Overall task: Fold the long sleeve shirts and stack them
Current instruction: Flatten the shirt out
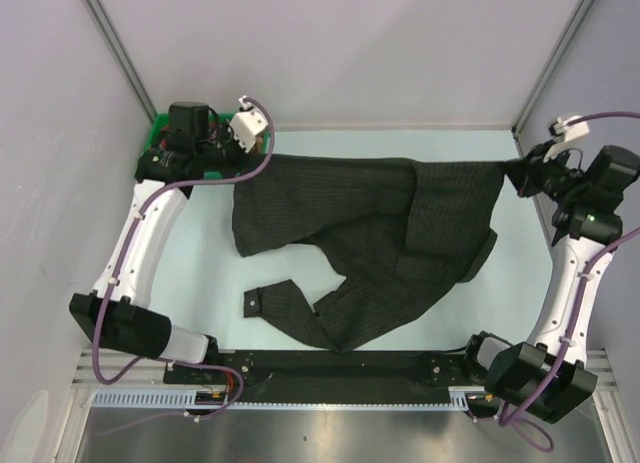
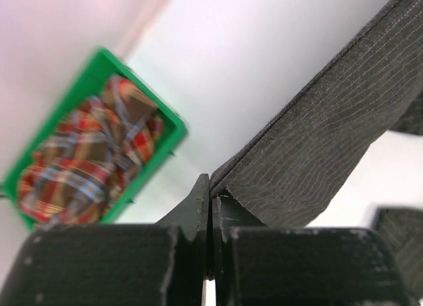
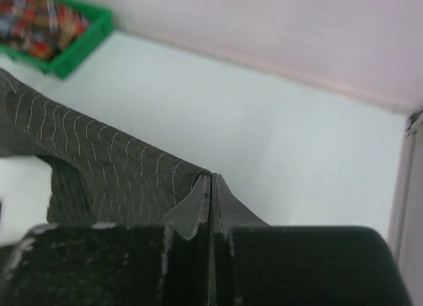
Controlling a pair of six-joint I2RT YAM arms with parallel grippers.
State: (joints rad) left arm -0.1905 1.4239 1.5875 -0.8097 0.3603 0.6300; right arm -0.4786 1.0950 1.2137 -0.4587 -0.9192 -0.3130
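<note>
Left tool [image 2: 210, 187] and right tool [image 3: 210, 182] each clench a far corner of the black shirt [image 1: 370, 233], its body trailing on the tabletop [image 1: 200, 273]; spreading seems in hand, next laying it down flat

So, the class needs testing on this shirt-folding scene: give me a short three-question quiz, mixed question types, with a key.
1. True or false: the plaid shirt lies spread flat on the table.
2. Which grips the black pinstriped shirt? A) left gripper only B) right gripper only C) both
3. In which corner of the table does the green bin stand?
Key: 1 false, it sits bunched in the green bin. 2 C. 3 far left.
</note>
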